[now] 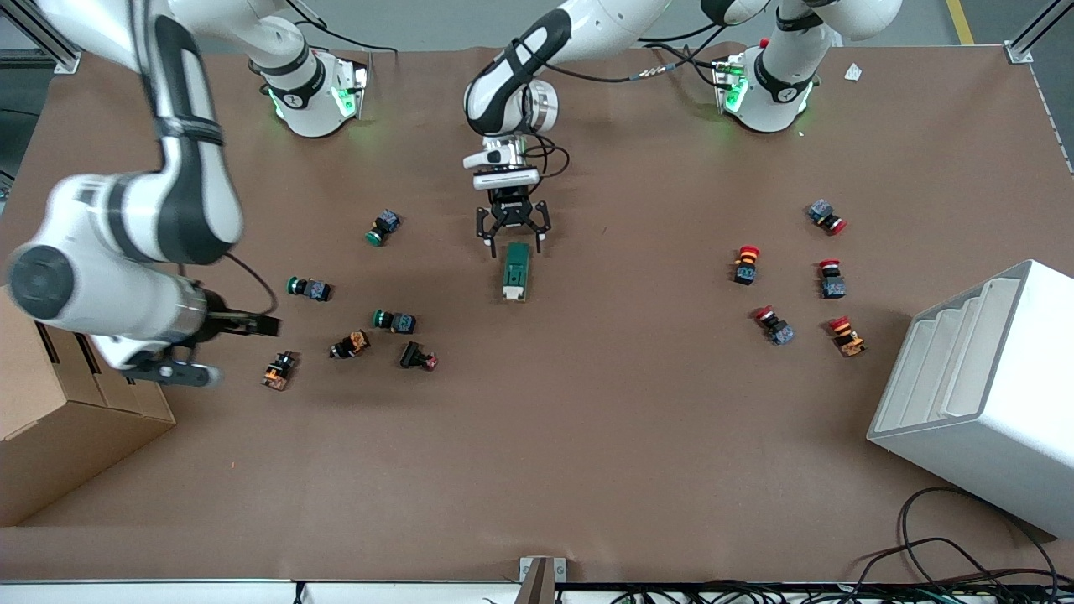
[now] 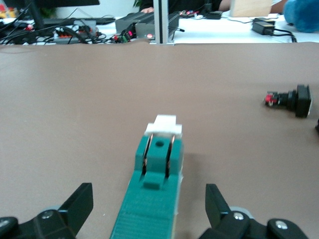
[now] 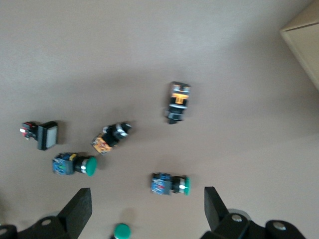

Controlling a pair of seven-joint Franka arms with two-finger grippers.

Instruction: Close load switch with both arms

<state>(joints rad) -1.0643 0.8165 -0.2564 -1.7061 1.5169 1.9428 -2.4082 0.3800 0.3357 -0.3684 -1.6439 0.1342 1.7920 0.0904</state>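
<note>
While your left end effector (image 1: 513, 241) hangs spread just over the dark green rectangular load switch (image 1: 515, 271) at mid-counter, your right end effector (image 3: 144, 211), fingers apart, hovers above green-capped pushbuttons (image 3: 170, 183).

The room is bright and the light falls evenly from above, so the brown table (image 1: 587, 436) shows no glare and the shadows under the small parts are short and soft. The bases of the arms glow green (image 1: 344, 101). In the front view the right arm (image 1: 126, 243) is smeared by motion blur. The left wrist view is soft close to the camera: the load switch (image 2: 154, 194) is out of focus. The right wrist view is slightly blurred everywhere.
</note>
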